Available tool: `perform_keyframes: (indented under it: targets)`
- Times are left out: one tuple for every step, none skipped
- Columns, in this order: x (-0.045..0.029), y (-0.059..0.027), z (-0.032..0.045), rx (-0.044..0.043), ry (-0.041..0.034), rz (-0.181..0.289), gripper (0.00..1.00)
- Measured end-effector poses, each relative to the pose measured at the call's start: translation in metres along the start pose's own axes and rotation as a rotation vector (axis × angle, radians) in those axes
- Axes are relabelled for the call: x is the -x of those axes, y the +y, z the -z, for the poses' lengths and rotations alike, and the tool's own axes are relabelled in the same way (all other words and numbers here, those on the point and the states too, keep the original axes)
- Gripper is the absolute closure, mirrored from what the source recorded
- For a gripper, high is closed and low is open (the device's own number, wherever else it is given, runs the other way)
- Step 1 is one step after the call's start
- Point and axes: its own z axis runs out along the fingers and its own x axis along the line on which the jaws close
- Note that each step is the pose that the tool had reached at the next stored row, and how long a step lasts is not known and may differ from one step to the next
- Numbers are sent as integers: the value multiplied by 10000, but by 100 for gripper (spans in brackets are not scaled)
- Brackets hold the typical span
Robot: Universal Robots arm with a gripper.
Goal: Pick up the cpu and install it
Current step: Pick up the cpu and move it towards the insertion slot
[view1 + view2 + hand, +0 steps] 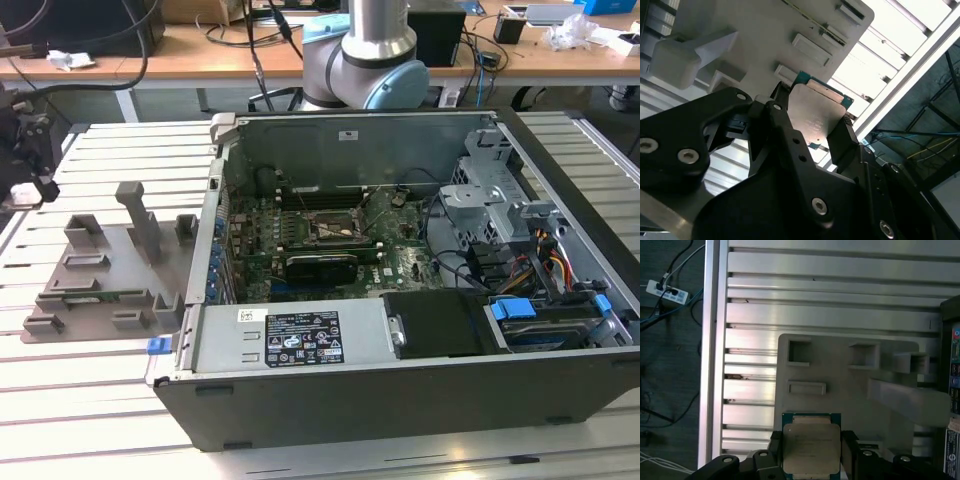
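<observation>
Two black fingers (849,446) of the gripper (811,442) were closed against opposite edges of the cpu (811,457), holding it flat with its silver top facing the first wrist camera and a thin teal border showing round it. In the second wrist view the same chip (815,117) sat pinched between the fingers (842,142), its metal face catching the light. Beneath and just beyond the cpu lay the grey fixture tray (840,372), with its rectangular pockets and one tall upright block (677,60). The tray rested on the slatted aluminium bench (830,315). In the exterior view the tray (110,265) lay towards the left, beside the open computer case (400,400), whose motherboard carried the dark socket frame (335,228), well apart from the held cpu.
</observation>
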Motion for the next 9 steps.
perform_keyframes:
  targets:
    - [0,0,20,0,0,0,45]
    - [0,0,34,0,0,0,45]
    - [0,-1,50,0,0,0,45]
    - [0,-1,73,0,0,0,45]
    - [0,-1,85,0,0,0,45]
    - [0,-1,110,0,0,0,45]
    - [0,-1,121,0,0,0,45]
    - [0,-1,133,0,0,0,45]
    - [0,-2,148,0,0,0,45]
